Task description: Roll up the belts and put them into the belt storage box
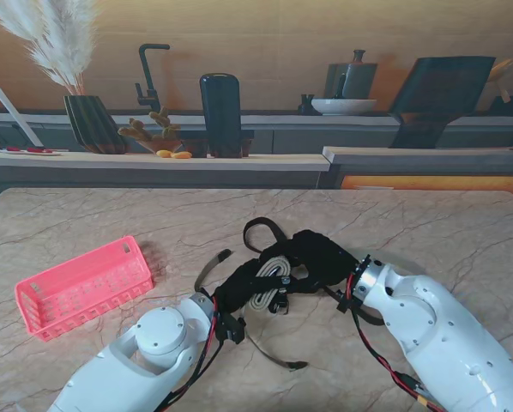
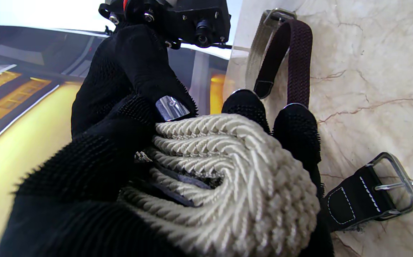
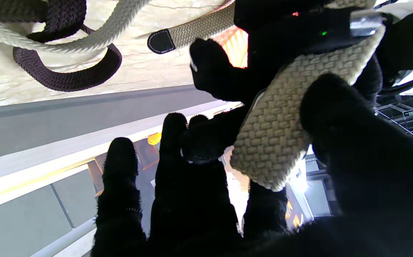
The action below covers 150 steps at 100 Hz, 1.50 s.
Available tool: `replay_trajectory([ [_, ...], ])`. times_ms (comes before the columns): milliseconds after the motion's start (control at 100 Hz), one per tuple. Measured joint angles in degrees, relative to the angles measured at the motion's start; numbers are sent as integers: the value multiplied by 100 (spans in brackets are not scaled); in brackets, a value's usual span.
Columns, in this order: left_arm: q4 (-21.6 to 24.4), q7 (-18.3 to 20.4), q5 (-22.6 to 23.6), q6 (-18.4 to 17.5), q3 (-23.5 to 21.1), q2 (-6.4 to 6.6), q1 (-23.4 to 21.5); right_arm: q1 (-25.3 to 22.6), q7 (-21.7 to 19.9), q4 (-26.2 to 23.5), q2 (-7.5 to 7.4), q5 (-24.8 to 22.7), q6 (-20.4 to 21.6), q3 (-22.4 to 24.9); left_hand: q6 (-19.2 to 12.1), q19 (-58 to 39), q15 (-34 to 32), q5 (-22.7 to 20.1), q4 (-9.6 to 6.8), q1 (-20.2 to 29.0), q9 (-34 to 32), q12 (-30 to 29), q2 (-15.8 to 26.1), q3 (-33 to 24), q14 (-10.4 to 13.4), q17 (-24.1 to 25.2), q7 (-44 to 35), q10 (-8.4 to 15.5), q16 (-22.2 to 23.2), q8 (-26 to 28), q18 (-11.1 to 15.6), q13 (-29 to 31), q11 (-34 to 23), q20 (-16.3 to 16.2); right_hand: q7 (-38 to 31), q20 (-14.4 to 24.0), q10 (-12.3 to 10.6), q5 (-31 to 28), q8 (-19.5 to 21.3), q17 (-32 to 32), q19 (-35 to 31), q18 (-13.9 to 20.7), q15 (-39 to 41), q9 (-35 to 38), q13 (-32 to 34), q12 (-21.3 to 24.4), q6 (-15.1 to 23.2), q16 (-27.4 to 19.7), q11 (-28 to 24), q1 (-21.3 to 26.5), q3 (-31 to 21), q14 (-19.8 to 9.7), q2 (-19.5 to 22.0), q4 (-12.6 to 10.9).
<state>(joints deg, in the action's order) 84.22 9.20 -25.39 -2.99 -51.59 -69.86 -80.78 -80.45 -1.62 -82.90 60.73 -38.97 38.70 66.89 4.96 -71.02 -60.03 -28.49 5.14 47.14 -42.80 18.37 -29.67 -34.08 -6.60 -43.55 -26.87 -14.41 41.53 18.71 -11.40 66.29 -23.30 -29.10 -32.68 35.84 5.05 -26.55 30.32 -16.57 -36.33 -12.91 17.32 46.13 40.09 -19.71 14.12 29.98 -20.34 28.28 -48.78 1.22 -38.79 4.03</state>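
My black-gloved left hand [image 1: 239,287] and right hand [image 1: 321,257] both clutch the coiled cream woven belt [image 1: 269,283] between them at table centre; pink plastic mesh storage box [image 1: 83,286] sits well left.

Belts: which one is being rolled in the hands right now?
The cream braided belt, coiled between both black-gloved hands. The dark maroon braided belt and the black-tipped belt with the metal buckle lie loose on the marble table.

I count one pink storage box [image 1: 83,287] on my table. I see three belts: one cream belt [image 1: 268,286], one dark braided belt [image 1: 265,230] and one olive belt [image 1: 212,264].
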Motion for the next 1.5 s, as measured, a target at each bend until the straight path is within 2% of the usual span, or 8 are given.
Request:
replay_trajectory([
  [230, 20, -10, -422, -51, -34, -45, -118, 114, 258, 113, 4, 11, 43, -170, 96, 0, -6, -70, -28, 59, -9, 0, 14, -137, 1, -35, -115, 0, 10, 0, 4, 17, -11, 0, -483, -6, 41, -453, -534, -181, 0, 0, 478, 635, 459, -176, 150, 315, 7, 234, -23, 55, -299, 738],
  [420, 21, 100, -633, -34, -92, -45, -176, 255, 514, 300, 69, -44, 94, -335, 243, 0, -48, -117, -50, 64, -125, 0, 70, -169, 1, -38, -157, 1, 20, -2, 7, 17, -59, -1, -1056, -63, -30, -814, -1190, -345, -103, 0, 825, 1285, 890, -303, 391, 443, 7, 297, 175, 77, -548, 934],
  [600, 21, 147, -634, -45, -115, -36, -203, 287, 451, 331, 85, 163, 56, -394, 280, 6, -49, -204, -51, 57, -141, 0, 62, -169, 21, 2, -160, 1, 33, -3, 7, 18, -60, -2, -1097, -130, -30, -1232, -1611, -540, -266, 0, 1038, 1610, 1159, -283, 400, 511, 1, 360, 224, 113, -793, 937],
  [710, 39, 88, -631, -92, -114, -41, -226, 259, 412, 300, 112, 299, -54, -383, 282, 496, 3, -204, -52, -89, -119, 29, 97, -204, -6, 795, -160, 76, 234, -8, -257, -390, -60, -94, -1098, -199, -35, -1427, -1814, -614, -353, 0, 1158, 1689, 1249, -192, 409, 593, -21, 363, 86, 113, -959, 1043],
  [810, 71, -64, -550, -183, -113, -65, -237, 117, 613, 190, 188, 284, -274, -295, 281, 1141, 1116, -193, -52, -374, 259, 103, 101, -55, -309, 1857, -110, 213, 228, -12, -597, -1521, 186, -155, -1098, -201, -70, -1541, -1910, -616, -379, 0, 1228, 1694, 1250, -117, 467, 609, -22, 366, 53, 107, -1077, 1052],
  [920, 115, -99, -539, -172, -191, -115, -238, -116, 1192, 63, 285, -226, -428, -105, 281, 1462, 2148, -185, -52, -441, 403, 106, 107, 199, -492, 2339, -1, 280, -89, -23, -770, -2182, 418, -158, -1066, -219, -123, -1543, -1996, -616, -383, -5, 1290, 1735, 1266, -87, 564, 612, -24, 366, 41, 71, -1079, 1173],
  [1290, 220, -250, -482, 32, -266, -160, -224, -453, 1823, -207, 367, -583, -973, 213, 58, 1552, 2865, 182, -52, -435, 542, 208, 198, 586, -559, 2539, 364, 288, -392, 131, -907, -2623, 523, -158, -1066, -272, -309, -1545, -1997, -529, -385, -71, 1355, 1951, 1292, -71, 602, 612, -336, 366, 41, -10, -1079, 1187],
  [1500, 227, -392, -476, 153, -381, -163, -236, -561, 2672, -236, 378, -1204, -1339, 384, -67, 1552, 3068, 489, -52, -404, 533, 230, 450, 1039, -617, 2536, 568, 288, -543, 127, -908, -2774, 523, -63, -1143, -328, -519, -1618, -1961, -470, -412, -112, 1360, 2399, 1290, -156, 465, 612, -1175, 366, 30, -36, -1079, 1178],
])
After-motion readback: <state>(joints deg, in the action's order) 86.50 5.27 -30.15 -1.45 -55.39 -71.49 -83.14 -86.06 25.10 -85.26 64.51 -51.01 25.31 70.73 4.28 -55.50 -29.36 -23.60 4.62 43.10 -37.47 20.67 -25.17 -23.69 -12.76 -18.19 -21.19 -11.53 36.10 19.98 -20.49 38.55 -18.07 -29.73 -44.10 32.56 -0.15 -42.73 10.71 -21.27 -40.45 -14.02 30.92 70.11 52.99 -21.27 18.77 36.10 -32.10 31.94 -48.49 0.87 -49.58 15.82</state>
